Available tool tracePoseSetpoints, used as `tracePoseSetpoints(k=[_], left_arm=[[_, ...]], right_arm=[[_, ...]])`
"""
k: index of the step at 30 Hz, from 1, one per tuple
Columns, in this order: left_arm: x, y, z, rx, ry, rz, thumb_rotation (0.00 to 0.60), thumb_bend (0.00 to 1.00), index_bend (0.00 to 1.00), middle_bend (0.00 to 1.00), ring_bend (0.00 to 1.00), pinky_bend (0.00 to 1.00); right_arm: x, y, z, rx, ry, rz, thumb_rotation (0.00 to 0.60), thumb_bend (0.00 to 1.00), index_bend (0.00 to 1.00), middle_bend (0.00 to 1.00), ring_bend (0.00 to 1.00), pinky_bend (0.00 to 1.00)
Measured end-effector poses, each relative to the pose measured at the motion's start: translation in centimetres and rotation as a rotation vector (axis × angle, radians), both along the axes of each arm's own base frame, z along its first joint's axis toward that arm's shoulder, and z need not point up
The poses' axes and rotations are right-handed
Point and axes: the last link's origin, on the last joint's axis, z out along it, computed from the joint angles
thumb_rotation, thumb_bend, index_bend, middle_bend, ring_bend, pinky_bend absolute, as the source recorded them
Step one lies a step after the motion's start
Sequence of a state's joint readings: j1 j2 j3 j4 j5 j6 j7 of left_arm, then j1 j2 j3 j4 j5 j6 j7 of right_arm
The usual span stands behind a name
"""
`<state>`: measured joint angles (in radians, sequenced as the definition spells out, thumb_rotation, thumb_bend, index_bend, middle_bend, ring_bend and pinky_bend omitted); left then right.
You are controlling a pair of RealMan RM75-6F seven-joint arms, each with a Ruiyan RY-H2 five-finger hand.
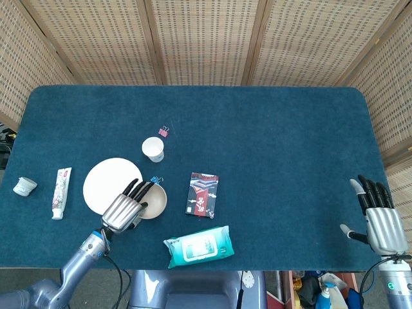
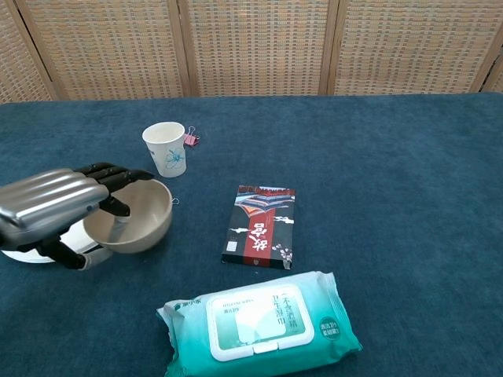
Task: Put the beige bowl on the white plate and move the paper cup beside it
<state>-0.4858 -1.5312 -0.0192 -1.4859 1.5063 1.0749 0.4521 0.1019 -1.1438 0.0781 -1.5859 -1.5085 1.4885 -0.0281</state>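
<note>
- While gripped at its rim by the left hand (image 1: 123,210), the beige bowl (image 2: 132,215) is tilted beside the white plate (image 1: 106,180), lower left.
- Right hand (image 1: 380,219), lower right, is spread open, empty.

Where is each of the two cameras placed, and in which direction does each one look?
Head view: high above the near edge, looking down on the whole table; both arms show, the left hand at the beige bowl, the right hand open.
Chest view: low at the near edge, looking across toward the wicker screen; only the left hand shows, fingers inside the bowl.
Shared: left hand, bowl, white plate, paper cup, wipes pack.
</note>
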Motion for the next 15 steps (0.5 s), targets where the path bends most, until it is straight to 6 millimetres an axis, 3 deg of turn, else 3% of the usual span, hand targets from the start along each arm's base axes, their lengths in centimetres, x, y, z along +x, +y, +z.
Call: tracePoseSetpoints(k=[9,15], left_arm=[[0.8,0.9,3.0,0.089,-0.056,-0.03,0.6,0.38,0.63,0.0,0.0,0.0],[-1.2,1.8,6.8,0.166,-0.041,0.012,0.6,0.38,0.63,0.0,0.0,0.0]], right_arm=[[0.0,0.0,0.1,-0.002,-0.003,-0.002,0.6,0.12,0.0,0.0,0.0,0.0],[0.0,0.0,0.1,0.0,-0.002,-0.002,0.6,0.12,0.0,0.0,0.0,0.0]])
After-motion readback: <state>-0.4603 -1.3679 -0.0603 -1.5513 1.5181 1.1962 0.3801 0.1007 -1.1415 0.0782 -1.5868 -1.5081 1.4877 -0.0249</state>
